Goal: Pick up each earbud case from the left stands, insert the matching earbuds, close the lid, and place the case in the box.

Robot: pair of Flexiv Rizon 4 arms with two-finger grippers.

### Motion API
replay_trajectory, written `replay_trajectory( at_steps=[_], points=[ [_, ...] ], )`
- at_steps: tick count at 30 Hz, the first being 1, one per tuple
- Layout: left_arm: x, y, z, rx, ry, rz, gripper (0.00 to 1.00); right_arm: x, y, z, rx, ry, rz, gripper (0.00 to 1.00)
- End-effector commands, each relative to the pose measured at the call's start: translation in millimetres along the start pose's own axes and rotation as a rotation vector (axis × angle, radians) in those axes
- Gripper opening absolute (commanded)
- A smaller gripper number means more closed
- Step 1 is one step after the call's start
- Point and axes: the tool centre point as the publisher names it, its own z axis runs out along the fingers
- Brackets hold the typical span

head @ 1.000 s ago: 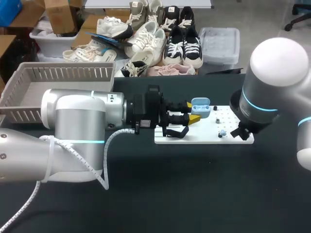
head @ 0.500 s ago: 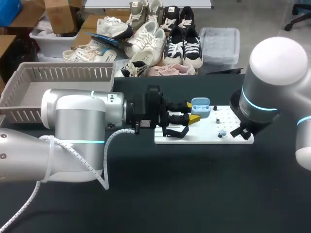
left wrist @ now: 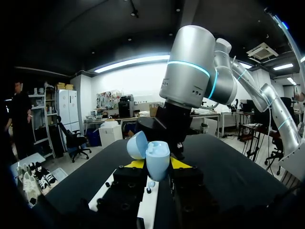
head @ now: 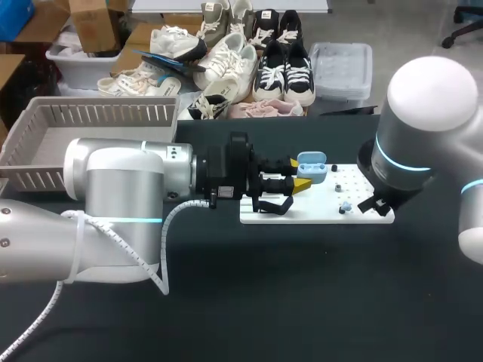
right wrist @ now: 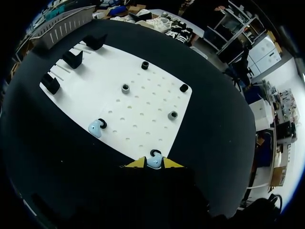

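Observation:
My left gripper holds a light blue earbud case over the white board. In the left wrist view the case stands upright between the yellow tips of that gripper, with its lid swung open. My right gripper is low over the board's near edge, its yellow tips pressed on both sides of a blue earbud that sits on a black peg. A second blue earbud lies further along the board. In the head view the right wrist hides its fingers.
Three black case stands line one end of the board, all bare. Several small black posts rise from its hole grid. The grey slatted box sits at the table's far left. My left arm spans the table's left half.

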Motion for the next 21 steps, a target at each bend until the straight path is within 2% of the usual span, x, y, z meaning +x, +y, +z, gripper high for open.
replay_trajectory(
  at_steps=[1, 10, 14, 21],
  points=[
    [0.5, -0.9, 0.4, -0.006, -0.002, 0.001, 0.00, 0.1, 1.1, -6.1, 0.014, -0.004, 0.003, 0.00],
    [0.5, -0.9, 0.4, -0.006, -0.002, 0.001, 0.00, 2.5, 1.4, -20.2, 0.024, -0.014, -0.004, 0.00],
    [0.5, -0.9, 0.4, -0.006, -0.002, 0.001, 0.00, 5.6, 1.3, -25.4, -0.022, -0.021, -0.003, 0.00],
    [0.5, -0.9, 0.4, -0.006, -0.002, 0.001, 0.00, 5.6, 1.3, -25.4, -0.022, -0.021, -0.003, 0.00]
  ],
)
